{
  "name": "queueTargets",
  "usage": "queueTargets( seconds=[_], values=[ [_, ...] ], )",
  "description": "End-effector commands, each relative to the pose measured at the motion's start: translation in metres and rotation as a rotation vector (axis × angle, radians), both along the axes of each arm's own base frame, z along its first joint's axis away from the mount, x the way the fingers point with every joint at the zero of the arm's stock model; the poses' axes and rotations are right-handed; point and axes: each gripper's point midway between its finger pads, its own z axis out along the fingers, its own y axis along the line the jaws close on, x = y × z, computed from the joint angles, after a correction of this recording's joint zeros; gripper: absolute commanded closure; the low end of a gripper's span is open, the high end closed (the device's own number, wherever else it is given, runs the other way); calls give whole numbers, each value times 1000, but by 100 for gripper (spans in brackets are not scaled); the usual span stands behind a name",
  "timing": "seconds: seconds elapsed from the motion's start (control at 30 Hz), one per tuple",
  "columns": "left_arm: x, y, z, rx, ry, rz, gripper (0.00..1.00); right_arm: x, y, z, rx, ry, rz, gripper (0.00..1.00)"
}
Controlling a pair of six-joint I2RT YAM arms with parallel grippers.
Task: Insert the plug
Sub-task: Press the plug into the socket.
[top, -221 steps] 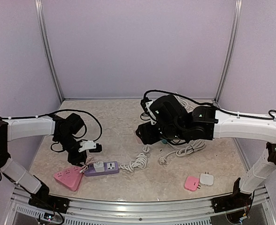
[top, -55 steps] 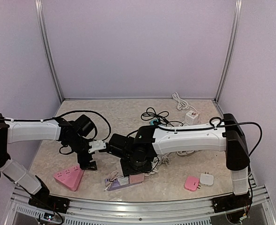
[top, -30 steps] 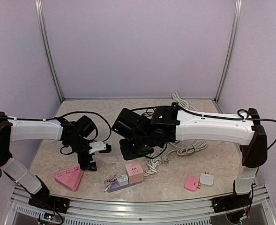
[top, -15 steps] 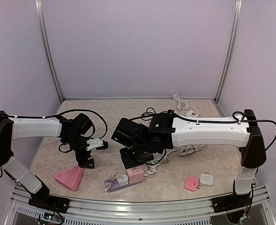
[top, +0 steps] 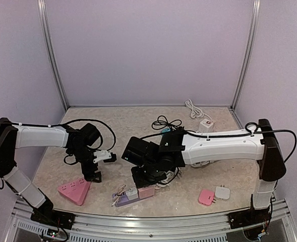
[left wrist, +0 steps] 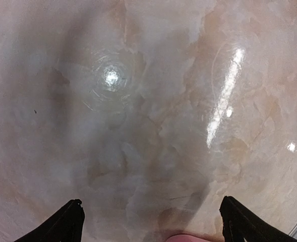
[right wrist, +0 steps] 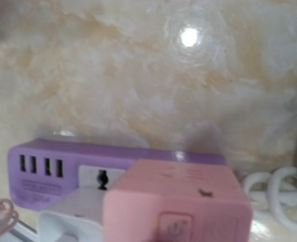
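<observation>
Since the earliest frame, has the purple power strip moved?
Yes: the purple power strip slid right and toward the front rail, away from the pink triangular strip.

From my overhead view the light is even and soft, with a lavender cast like the walls (top: 148, 50), and only faint shadows lie on the tabletop (top: 133, 118). My left wrist view catches hard glare on the glossy stone: a round hotspot, a long streak, and a dim murky patch between. My right wrist view is soft; the pink adapter (right wrist: 178, 201) is blurred, the purple power strip (right wrist: 113, 156) behind it slightly sharper, one lamp reflection above.
</observation>
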Motion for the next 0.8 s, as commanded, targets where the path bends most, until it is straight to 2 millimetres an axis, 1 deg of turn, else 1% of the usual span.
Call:
queueTargets(
  seconds=[0.0, 0.07, 0.1, 0.17, 0.2, 0.23, 0.27, 0.3, 0.37, 0.4, 0.43, 0.47, 0.5, 0.57, 0.63, 0.67, 0.7, 0.77],
  values=[
    [4, -3, 6, -18, 9, 12, 8, -3, 2, 25, -79, -76, 110, 100],
    [5, -3, 9, -29, 7, 14, 8, -2, 20, 56, -7, -157, 200, 100],
    [6, -3, 10, -29, 3, 15, 8, -1, 25, 69, 17, -198, 238, 93],
    [10, 1, 14, -31, -7, 27, 8, 3, 26, 84, 30, -275, 302, 71],
    [12, 2, 18, -34, -15, 34, 8, 4, 26, 88, 30, -315, 350, 55],
    [15, 4, 21, -36, -21, 41, 8, 3, 28, 88, 26, -355, 428, 40],
    [17, 6, 24, -36, -26, 49, 8, -2, 30, 86, 23, -389, 528, 28],
    [19, 9, 28, -41, -35, 59, 8, -7, 34, 84, 26, -421, 635, 22],
    [23, 15, 35, -47, -53, 80, 8, -29, 39, 75, 50, -460, 893, 14],
    [25, 21, 41, -54, -66, 99, 8, -42, 39, 71, 68, -476, 1032, 12],
    [26, 25, 44, -58, -71, 112, 8, -50, 36, 69, 73, -498, 1128, 8],
    [27, 30, 48, -65, -83, 127, 8, -51, 33, 66, 57, -531, 1202, 3],
    [28, 35, 51, -70, -91, 141, 8, -51, 28, 64, 24, -579, 1284, 1],
    [29, 45, 60, -84, -115, 172, 7, -42, 19, 59, -35, -623, 1365, 0],
    [29, 53, 67, -97, -143, 194, 7, -27, 13, 57, -89, -657, 1390, 0],
    [27, 55, 67, -95, -145, 197, 7, -20, 11, 53, -118, -668, 1406, 0],
    [26, 58, 68, -95, -154, 200, 7, -15, 9, 50, -136, -671, 1426, 0],
    [22, 61, 70, -96, -161, 195, 7, -14, 7, 42, -126, -650, 1480, 0]
  ],
)
